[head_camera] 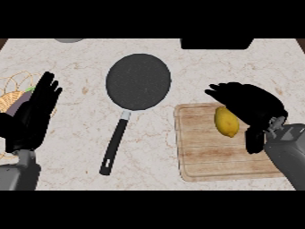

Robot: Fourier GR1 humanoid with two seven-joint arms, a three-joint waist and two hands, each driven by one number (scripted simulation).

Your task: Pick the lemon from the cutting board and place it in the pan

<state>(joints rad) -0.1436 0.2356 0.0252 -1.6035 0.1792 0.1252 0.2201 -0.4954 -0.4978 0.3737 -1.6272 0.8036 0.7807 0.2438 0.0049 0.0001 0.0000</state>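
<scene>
A yellow lemon (226,121) lies on the wooden cutting board (211,152) at the right of the counter. My right hand (254,105) hovers over the lemon's right side with its fingers curved above it and its thumb hanging down near the board; part of the lemon is hidden under the fingers. A black pan (138,82) with a long black handle (114,147) sits at the centre, left of the board. At the left edge my left hand (32,114) rests open with fingers up.
A wire basket (3,94) holding a purple vegetable stands at the far left, behind my left hand. A black object (217,43) and a grey round thing (70,40) sit at the counter's back edge.
</scene>
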